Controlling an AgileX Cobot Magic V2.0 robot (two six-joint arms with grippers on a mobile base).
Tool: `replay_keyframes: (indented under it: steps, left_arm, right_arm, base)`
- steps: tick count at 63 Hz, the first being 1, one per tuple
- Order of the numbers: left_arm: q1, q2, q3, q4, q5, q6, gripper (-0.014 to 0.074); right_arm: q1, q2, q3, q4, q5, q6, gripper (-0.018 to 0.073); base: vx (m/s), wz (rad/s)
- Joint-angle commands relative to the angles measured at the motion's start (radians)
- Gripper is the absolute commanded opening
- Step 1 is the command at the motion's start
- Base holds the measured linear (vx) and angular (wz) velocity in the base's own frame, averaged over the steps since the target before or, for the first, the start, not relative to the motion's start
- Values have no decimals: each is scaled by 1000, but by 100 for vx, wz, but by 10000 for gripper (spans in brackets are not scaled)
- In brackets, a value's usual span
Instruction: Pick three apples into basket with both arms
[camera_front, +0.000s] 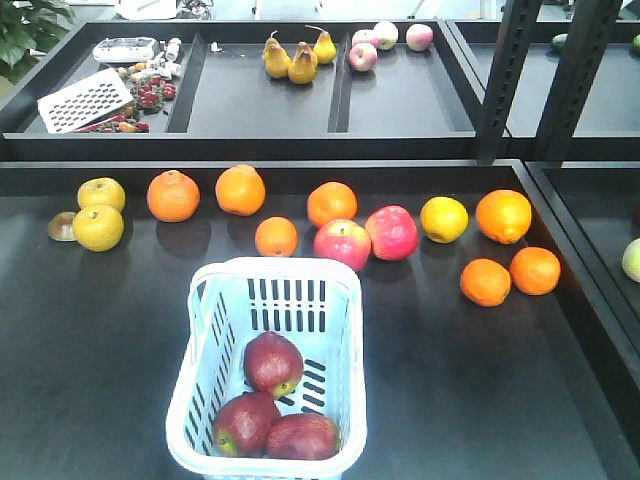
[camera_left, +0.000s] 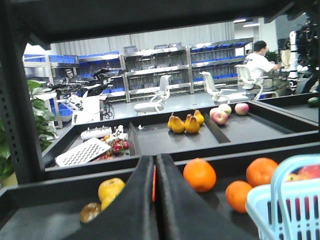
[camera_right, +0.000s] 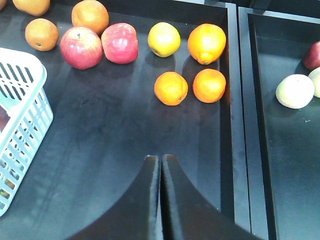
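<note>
Here, all three dark maroon apples lie inside the pale blue basket, which stands on the near middle of the dark worktop: one apple sits toward the basket's centre, and the other two rest side by side against its near wall, touching each other. Beyond the basket, a row of loose fruit runs across the worktop, with oranges, two brighter pink-red apples just past the basket's far right corner, and yellow fruit at the far left. The left hand has its fingers pressed together and holds nothing, with the basket's handle to its right. The right hand is likewise closed and empty, above bare worktop to the right of the basket.
</note>
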Motion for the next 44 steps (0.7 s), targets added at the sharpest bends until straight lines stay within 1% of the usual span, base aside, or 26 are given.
replay_keyframes:
  steps: [1, 4, 8, 25, 32, 38, 44]
  left_arm:
    - [9, -23, 19, -14, -86, -32, -6]
    - [9, -38, 31, -14, -76, -56, -6]
    - [9, -50, 29, -14, -33, -78, -6]
    - [9, -59, 29, -14, -22, -79, -6]
    - [9, -59, 29, -14, 4, -80, -6]
    - [9, -59, 29, -15, 35, -107, -6]
    - [9, -59, 29, -14, 36, -124, -6]
  right_arm:
    - [-6, 0, -29, 0, -64, -6, -8]
    - [-6, 0, -29, 0, -64, -6, -8]
    - [-6, 0, -29, 0, -64, -6, -8]
    - [-6, 0, -29, 0, -63, -6, -8]
    - [-6, 0, -29, 0, -63, -6, -8]
    - [-6, 0, -29, 0, -63, -6, -8]
    - [-6, 0, -29, 0, -63, -6, -8]
  base:
    - [0, 0]
    - [0, 0]
    - [0, 0]
    - [0, 0]
    - [0, 0]
    - [0, 0]
    - [0, 0]
